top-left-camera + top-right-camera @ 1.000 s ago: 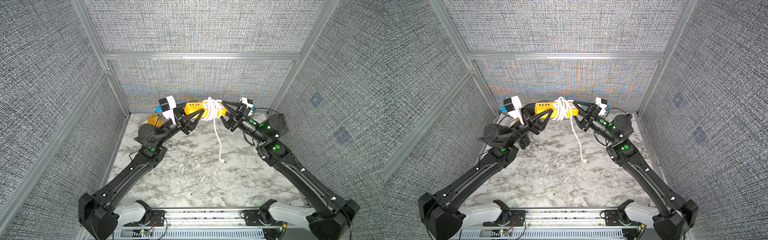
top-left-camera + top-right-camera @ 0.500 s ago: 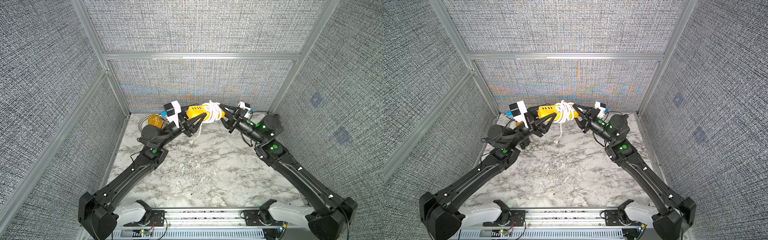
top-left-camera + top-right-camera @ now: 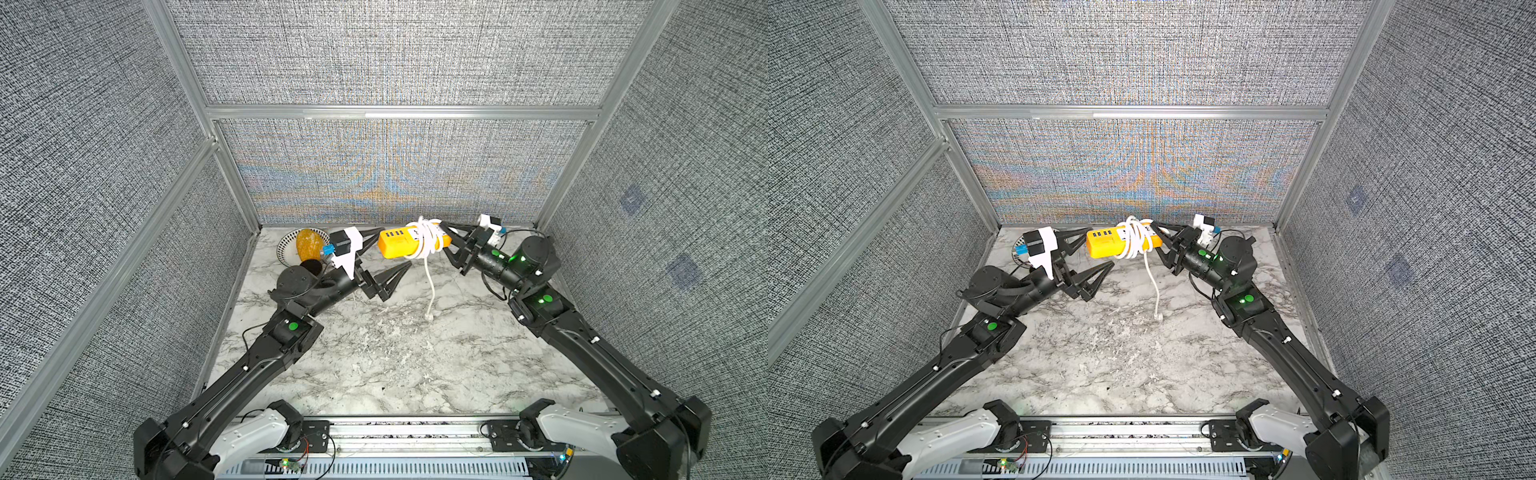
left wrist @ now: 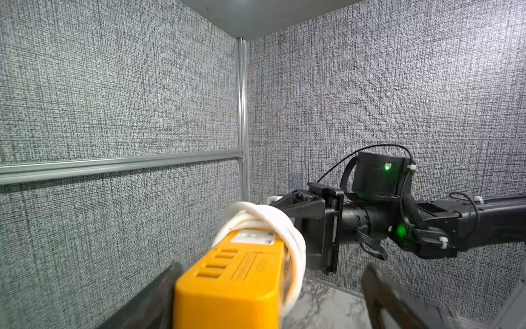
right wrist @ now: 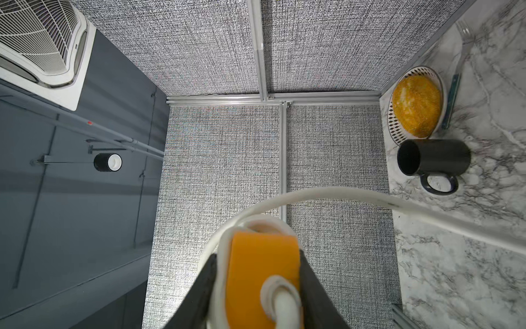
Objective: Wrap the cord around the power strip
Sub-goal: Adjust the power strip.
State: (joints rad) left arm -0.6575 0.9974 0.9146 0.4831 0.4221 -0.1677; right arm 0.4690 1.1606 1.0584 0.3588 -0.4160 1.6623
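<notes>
Above the marble table's (image 3: 374, 365) back edge, the right gripper (image 3: 445, 239) clamps the power strip (image 3: 400, 244) by its cord end, level in the air. The left gripper (image 3: 1100, 248) gapes wide about its free end. The cord (image 3: 424, 243) coils round the strip, tail hanging down.

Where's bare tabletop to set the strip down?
Free: near half of the table, from where the cord dangles back to the front rail. Crowded: far-left corner, with the bowl and mug.
</notes>
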